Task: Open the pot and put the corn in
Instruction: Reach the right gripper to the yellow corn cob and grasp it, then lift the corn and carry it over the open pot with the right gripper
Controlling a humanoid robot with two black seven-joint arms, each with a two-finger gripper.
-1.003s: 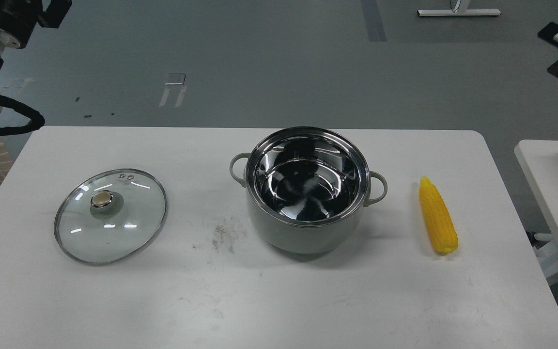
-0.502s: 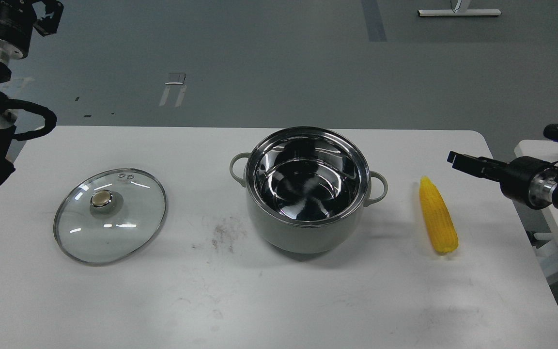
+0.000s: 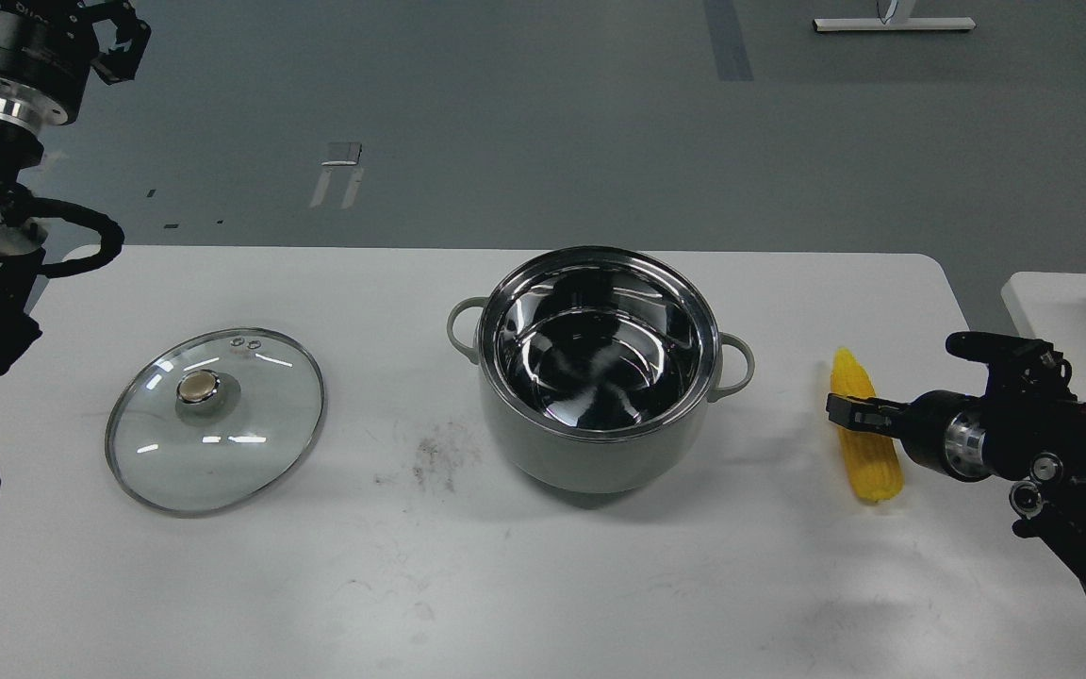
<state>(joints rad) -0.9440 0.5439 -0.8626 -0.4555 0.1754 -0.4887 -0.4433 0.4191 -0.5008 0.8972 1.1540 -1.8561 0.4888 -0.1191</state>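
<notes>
Corn [image 3: 867, 443] lies on the tabletop [image 3: 543, 585] directly under the right hand [image 3: 847, 411], its long axis running away from the robot, crosswise to the hand's reach. Fingers look dark and close together; I cannot tell their state. The pot [image 3: 600, 372], lidless, sits leftward. The left hand [image 3: 114, 38] hangs far off, state unclear.

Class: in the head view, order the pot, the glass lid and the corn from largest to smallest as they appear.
1. Pot
2. Glass lid, somewhat smaller than the pot
3. Corn, clearly smallest, partly hidden by the right hand
</notes>
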